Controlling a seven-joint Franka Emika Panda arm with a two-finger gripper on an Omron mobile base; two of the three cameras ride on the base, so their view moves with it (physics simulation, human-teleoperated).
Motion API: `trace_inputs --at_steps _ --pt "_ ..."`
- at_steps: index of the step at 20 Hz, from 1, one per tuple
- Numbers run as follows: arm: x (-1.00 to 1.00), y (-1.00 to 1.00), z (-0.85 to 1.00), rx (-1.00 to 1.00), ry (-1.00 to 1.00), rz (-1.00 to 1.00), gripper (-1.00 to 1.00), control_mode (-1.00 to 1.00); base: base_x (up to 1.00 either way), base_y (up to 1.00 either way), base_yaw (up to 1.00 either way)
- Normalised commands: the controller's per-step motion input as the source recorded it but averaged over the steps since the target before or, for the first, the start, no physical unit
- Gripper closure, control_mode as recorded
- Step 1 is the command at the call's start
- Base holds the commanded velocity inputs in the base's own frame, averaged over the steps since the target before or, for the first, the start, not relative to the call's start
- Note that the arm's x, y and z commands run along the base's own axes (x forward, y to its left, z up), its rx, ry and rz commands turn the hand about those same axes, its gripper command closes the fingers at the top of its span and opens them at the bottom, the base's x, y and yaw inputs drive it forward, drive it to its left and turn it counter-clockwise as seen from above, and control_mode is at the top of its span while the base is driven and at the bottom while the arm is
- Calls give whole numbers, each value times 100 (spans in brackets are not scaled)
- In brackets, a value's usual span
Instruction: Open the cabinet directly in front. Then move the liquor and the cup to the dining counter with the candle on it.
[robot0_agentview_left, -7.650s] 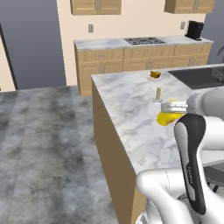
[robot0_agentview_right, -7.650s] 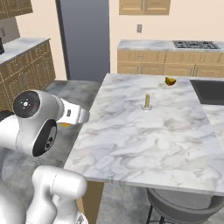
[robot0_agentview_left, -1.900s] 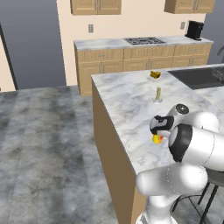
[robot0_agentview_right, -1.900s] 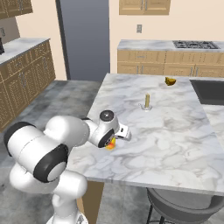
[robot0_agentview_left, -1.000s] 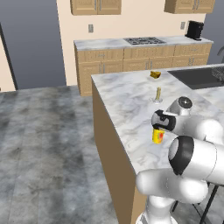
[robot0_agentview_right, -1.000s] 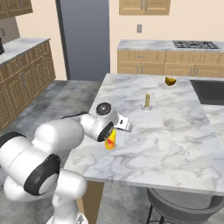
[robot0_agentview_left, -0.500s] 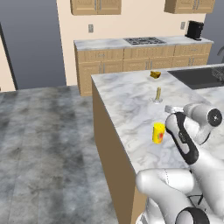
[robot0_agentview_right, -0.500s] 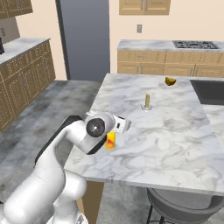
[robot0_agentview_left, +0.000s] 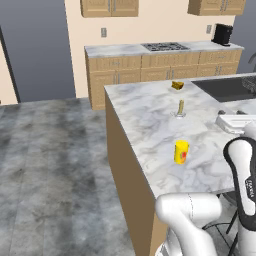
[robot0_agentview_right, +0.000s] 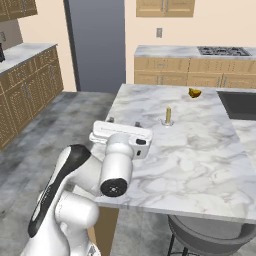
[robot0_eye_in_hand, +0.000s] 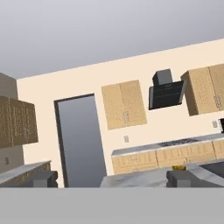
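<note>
The yellow cup (robot0_agentview_left: 181, 151) stands upright and free on the marble dining counter (robot0_agentview_left: 150, 125), near its left edge. The pale candle (robot0_agentview_left: 181, 107) is upright farther back on the same top, candle (robot0_agentview_right: 168, 116) mid-counter. My gripper (robot0_agentview_left: 231, 114) hovers above the counter to the right of the cup, apart from it, pointing level across the kitchen. In the right base view the gripper (robot0_agentview_right: 123, 121) and arm cover the cup. In the hand view the gripper (robot0_eye_in_hand: 111, 179) is open, with nothing between its fingertips (robot0_eye_in_hand: 43, 178). The liquor is out of view. I cannot tell which wall cabinet is the task's.
A small yellow object (robot0_agentview_left: 177, 85) lies near the counter's far end, beside a dark sink (robot0_agentview_left: 225, 87). The back wall has a stove counter (robot0_agentview_left: 162, 46), shut upper cabinets (robot0_eye_in_hand: 124, 105), a range hood (robot0_eye_in_hand: 166, 92) and a grey door (robot0_agentview_left: 35, 50). A stool (robot0_agentview_right: 215, 235) stands under the counter's near edge.
My gripper has opened off the cup, leaving it standing on the counter, then risen and drawn away to the cup's right. The candle has not moved.
</note>
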Motion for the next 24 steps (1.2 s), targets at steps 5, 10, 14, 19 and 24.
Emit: trace_inputs --at_steps 5,10,14,19,24 --pt "-83 0 97 0 17 4 -100 -100 0 0 0" --pt "-53 4 31 -5 29 12 -100 -100 0 0 0" --pt "0 0 0 0 0 0 -100 -100 0 0 0" --pt "-43 4 -16 -5 1 3 -100 100 -40 2 2" --pt "0 0 0 0 0 0 -100 100 -99 -2 -9"
